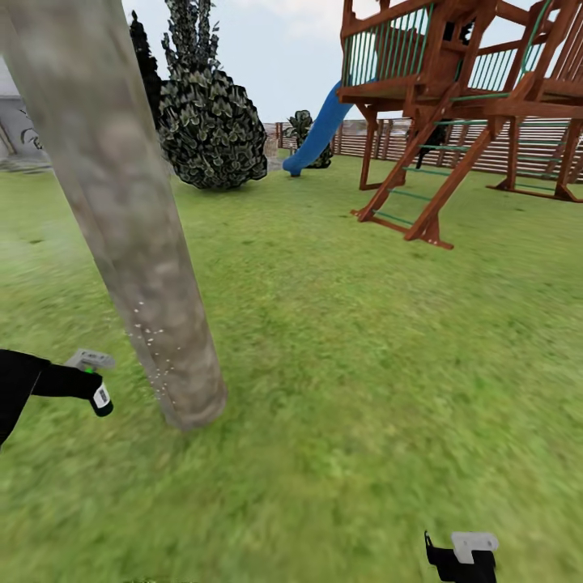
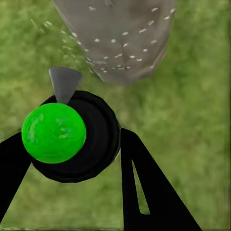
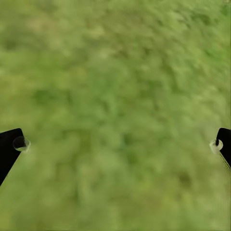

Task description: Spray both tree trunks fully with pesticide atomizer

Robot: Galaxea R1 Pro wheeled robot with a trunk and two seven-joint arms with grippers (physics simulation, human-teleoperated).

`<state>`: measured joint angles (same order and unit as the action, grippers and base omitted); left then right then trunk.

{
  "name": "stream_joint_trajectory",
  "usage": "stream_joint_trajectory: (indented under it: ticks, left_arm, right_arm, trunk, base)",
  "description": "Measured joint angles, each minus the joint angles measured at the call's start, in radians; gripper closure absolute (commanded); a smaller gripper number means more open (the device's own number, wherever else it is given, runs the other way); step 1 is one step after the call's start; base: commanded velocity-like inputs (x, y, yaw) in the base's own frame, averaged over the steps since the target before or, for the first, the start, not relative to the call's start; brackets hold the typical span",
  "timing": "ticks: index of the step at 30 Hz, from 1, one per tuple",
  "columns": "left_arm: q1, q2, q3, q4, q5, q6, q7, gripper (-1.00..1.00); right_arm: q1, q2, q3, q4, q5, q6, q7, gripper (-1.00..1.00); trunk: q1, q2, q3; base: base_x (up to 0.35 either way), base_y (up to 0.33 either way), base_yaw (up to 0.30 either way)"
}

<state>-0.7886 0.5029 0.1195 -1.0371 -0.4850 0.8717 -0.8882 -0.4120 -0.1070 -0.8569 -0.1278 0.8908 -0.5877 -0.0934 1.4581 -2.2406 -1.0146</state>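
Standing here on the green lawn [image 1: 364,348], I'm watching the robot's left gripper [image 2: 72,159] hold a small round black atomizer bottle [image 2: 91,139], its two black fingers [image 2: 144,183] clamped on either side of it. A bright green ball [image 2: 54,133] sits on top of the bottle and a grey wedge-shaped nozzle [image 2: 64,82] pokes out toward the thick pale grey-brown mottled tree trunk [image 1: 121,210]. From the head view that left gripper [image 1: 99,397] hangs low, just beside the foot of the trunk but not touching it. Tiny whitish pesticide specks [image 1: 150,348] dot the lower bark on the side facing the gripper, and a few float over the grass next to it.

Down at the bottom of the head view is the right gripper [image 1: 461,559], well apart from the tree. Its wrist camera shows the two black fingertips [image 3: 9,147] spread wide with nothing between them but blurry grass.

Further back are a dark bushy conifer [image 1: 210,121], a reddish-brown wooden play tower [image 1: 461,81] with a blue slide [image 1: 320,129], and a brown slatted fence [image 1: 486,150].
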Motion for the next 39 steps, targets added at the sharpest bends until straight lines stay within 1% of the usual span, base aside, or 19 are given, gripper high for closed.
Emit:
stream_joint_trajectory:
  ticks: [2,3,4,6,7,9,11,13,15,16,19,27,30,32,33,36,37,38,39]
  left_arm:
    - [0.016,-0.001,0.000,0.002,-0.005,-0.001,0.005,1.00]
    - [0.029,-0.001,0.001,0.022,-0.026,-0.004,0.037,1.00]
    - [0.034,-0.002,0.000,0.050,-0.033,-0.003,0.079,1.00]
    - [0.036,-0.004,0.000,0.070,-0.022,0.000,0.100,1.00]
    - [0.038,-0.015,0.000,0.077,-0.016,0.003,0.105,1.00]
    - [0.042,-0.056,0.000,0.083,-0.016,0.003,0.107,1.00]
    - [0.042,-0.076,-0.001,0.128,-0.027,-0.002,0.108,1.00]
    - [0.042,-0.080,0.001,0.193,-0.030,-0.026,0.113,1.00]
    - [0.042,-0.080,0.003,0.208,-0.029,-0.048,0.135,1.00]
    - [0.042,-0.080,0.003,0.220,-0.030,-0.053,0.163,1.00]
    - [0.042,-0.083,0.004,0.264,-0.020,-0.057,0.198,1.00]
    - [0.043,-0.099,0.011,0.259,-0.016,-0.057,0.221,1.00]
    - [0.042,-0.113,0.014,0.257,-0.014,-0.056,0.225,1.00]
    - [0.042,-0.118,0.015,0.258,-0.019,-0.058,0.253,1.00]
    - [0.042,-0.128,0.016,0.258,-0.017,-0.057,0.298,1.00]
    - [0.042,-0.220,0.012,0.258,-0.006,-0.055,0.392,1.00]
    - [0.042,-0.239,0.012,0.257,-0.011,-0.057,0.429,1.00]
    - [0.042,-0.254,0.032,0.255,-0.002,-0.057,0.473,1.00]
    - [0.042,-0.256,0.064,0.256,0.010,-0.059,0.480,1.00]
  right_arm:
    - [0.000,0.000,0.000,0.000,0.000,0.000,0.000,-1.00]
    - [0.000,0.000,0.000,0.000,0.000,0.000,0.000,-1.00]
    - [0.000,0.000,0.000,0.000,0.000,0.000,0.000,-1.00]
    - [0.000,0.000,0.000,0.000,0.000,0.000,0.000,-1.00]
    - [0.000,0.000,0.000,0.000,0.000,0.000,0.000,-1.00]
    - [0.000,0.000,0.000,0.000,0.000,0.000,0.000,-1.00]
    - [0.000,0.000,0.000,0.000,0.000,0.000,0.000,-1.00]
    - [0.000,0.000,0.000,0.000,0.000,0.000,0.000,-1.00]
    - [0.000,0.000,0.000,0.000,-0.001,0.000,0.000,-1.00]
    - [0.000,0.000,0.000,0.000,-0.001,0.000,0.000,-1.00]
    - [0.000,0.000,0.000,0.000,-0.001,0.000,0.000,-1.00]
    - [0.000,0.000,0.000,0.000,-0.001,0.000,0.001,-1.00]
    - [0.000,0.000,0.000,0.000,-0.001,0.000,0.001,-1.00]
    - [0.000,0.000,0.000,0.000,-0.001,0.000,0.001,-1.00]
    - [0.000,0.000,0.000,0.000,0.000,0.000,0.002,-1.00]
    - [0.000,0.000,-0.001,0.000,-0.001,0.000,0.001,-1.00]
    - [0.000,0.000,-0.002,0.000,-0.001,0.000,0.001,-1.00]
    - [0.000,0.000,-0.001,0.000,-0.001,0.000,0.001,-1.00]
    - [0.000,0.000,-0.001,0.000,-0.001,0.000,0.000,-1.00]
  trunk:
    - [0.000,0.000,0.000]
    - [0.000,0.000,0.000]
    - [0.000,0.000,0.000]
    - [0.000,0.000,0.000]
    - [0.000,0.000,0.000]
    - [0.000,0.000,0.000]
    - [0.000,0.000,0.000]
    - [0.000,0.000,0.000]
    - [0.000,0.000,0.000]
    - [0.000,0.000,0.000]
    - [0.000,0.000,0.000]
    - [0.000,0.000,0.000]
    - [0.000,0.000,0.000]
    - [0.000,0.000,0.000]
    - [0.000,0.000,0.000]
    - [0.000,0.000,0.000]
    - [0.000,0.000,0.000]
    - [0.000,0.000,0.000]
    - [0.000,0.000,0.000]
  base:
    - [0.198,-0.205,0.060]
    - [0.275,-0.129,0.010]
    - [0.304,-0.069,0.005]
    - [0.326,-0.023,0.002]
    - [0.299,-0.004,0.000]
    - [0.093,-0.001,0.000]
    - [0.016,0.000,0.000]
    - [0.001,0.000,0.000]
    - [0.000,0.000,0.002]
    - [0.000,0.000,0.032]
    - [0.000,0.000,0.220]
    - [-0.058,-0.219,0.275]
    - [-0.011,-0.271,0.107]
    - [-0.002,-0.272,0.016]
    - [0.000,-0.272,0.004]
    - [0.000,-0.274,0.001]
    - [0.000,-0.275,0.000]
    - [0.000,-0.275,0.000]
    - [0.000,-0.275,0.032]
